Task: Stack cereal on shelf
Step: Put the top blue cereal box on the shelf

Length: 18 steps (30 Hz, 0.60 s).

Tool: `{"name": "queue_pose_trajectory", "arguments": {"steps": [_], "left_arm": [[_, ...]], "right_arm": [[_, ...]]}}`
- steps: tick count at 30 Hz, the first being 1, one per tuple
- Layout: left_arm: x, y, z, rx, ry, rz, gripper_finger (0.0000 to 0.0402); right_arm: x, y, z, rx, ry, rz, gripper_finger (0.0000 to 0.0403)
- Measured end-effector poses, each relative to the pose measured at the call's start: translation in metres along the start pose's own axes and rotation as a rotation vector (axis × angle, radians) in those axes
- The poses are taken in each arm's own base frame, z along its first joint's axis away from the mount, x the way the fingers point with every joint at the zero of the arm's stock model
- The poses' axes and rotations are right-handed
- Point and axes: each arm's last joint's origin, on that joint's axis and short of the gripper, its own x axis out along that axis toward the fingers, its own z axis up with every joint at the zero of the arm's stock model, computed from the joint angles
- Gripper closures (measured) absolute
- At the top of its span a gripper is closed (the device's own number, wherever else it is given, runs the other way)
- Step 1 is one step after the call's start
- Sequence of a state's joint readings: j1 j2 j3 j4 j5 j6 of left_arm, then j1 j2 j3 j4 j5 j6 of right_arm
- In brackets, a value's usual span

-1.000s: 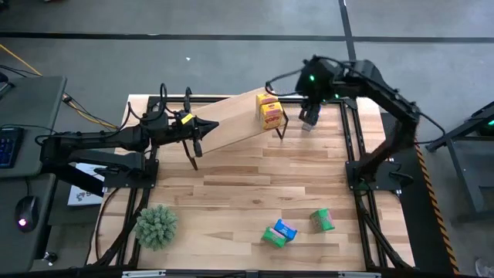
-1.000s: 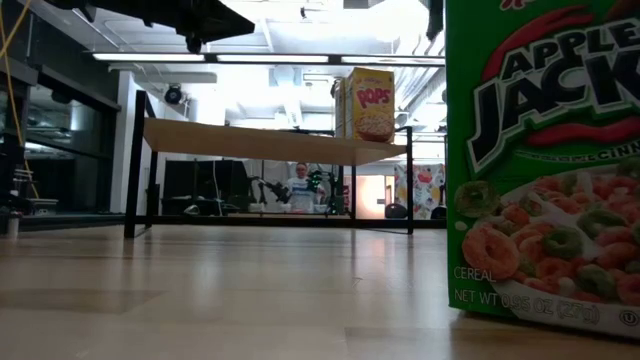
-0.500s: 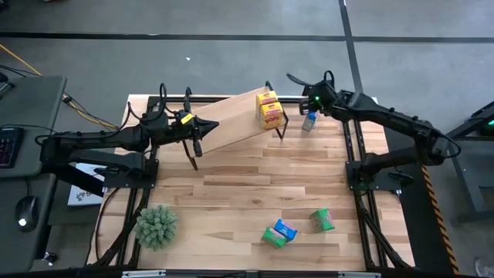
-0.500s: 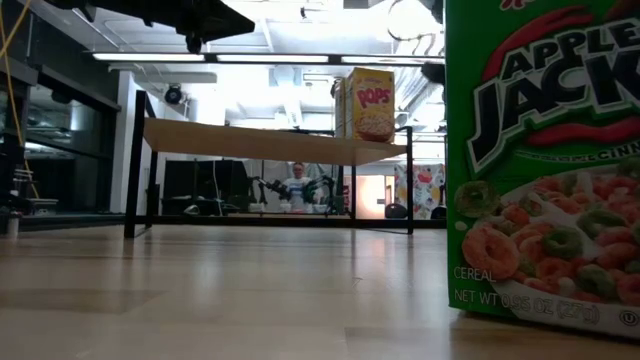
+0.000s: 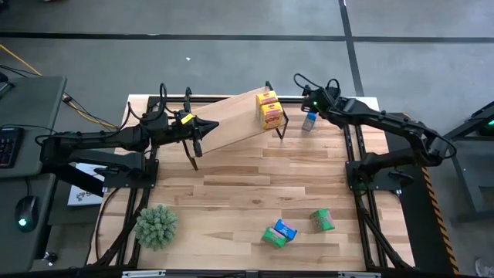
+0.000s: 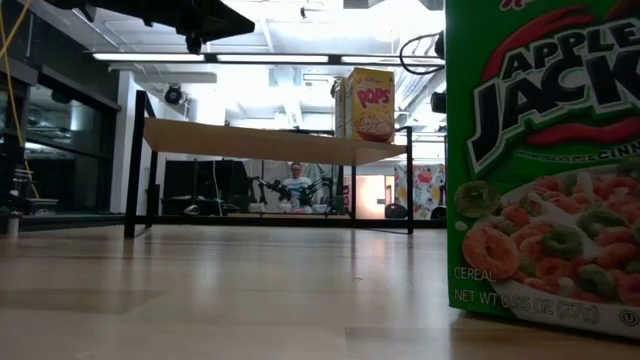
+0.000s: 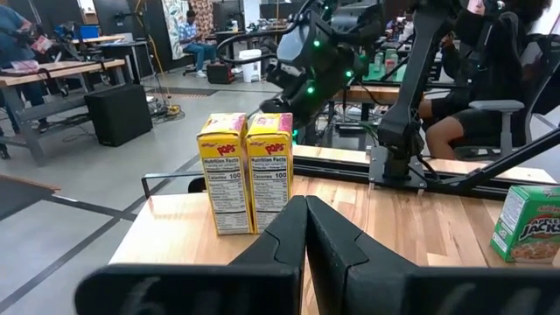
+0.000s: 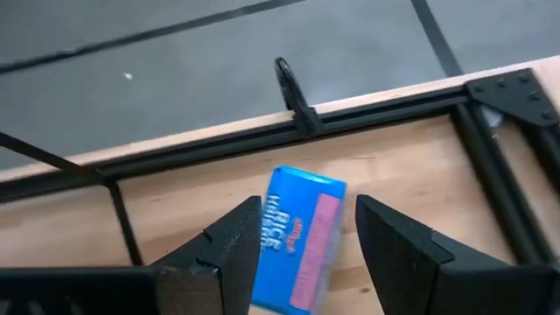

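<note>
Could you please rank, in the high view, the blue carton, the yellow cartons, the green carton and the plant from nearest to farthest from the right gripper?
1. Blue carton, under the right gripper.
2. Yellow cartons, on the shelf.
3. Green carton, front right.
4. Plant, front left.

A grey floor (image 5: 231, 54) crossed by dark tape lines (image 5: 154, 35) is seen around the table. A white ceiling lit by long strip lights (image 6: 250, 57) is shown beyond it. Wooden workbenches (image 7: 61, 74), a black office chair (image 7: 503, 83) and seated people (image 7: 194, 35) are seen in the room.
</note>
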<state>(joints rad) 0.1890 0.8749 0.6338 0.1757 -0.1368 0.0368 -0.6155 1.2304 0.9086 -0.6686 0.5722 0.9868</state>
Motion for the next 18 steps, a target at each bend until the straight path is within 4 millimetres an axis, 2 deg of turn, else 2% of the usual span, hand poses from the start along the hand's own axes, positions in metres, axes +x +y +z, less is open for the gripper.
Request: {"name": "queue_pose_trajectory", "arguments": {"steps": [18], "left_arm": [[0.0000,0.0000,0.0000,0.000,0.000,0.000,0.0398]], "right_arm": [[0.0013,0.0023,0.0004,-0.096,-0.016,0.027,0.0224]]}}
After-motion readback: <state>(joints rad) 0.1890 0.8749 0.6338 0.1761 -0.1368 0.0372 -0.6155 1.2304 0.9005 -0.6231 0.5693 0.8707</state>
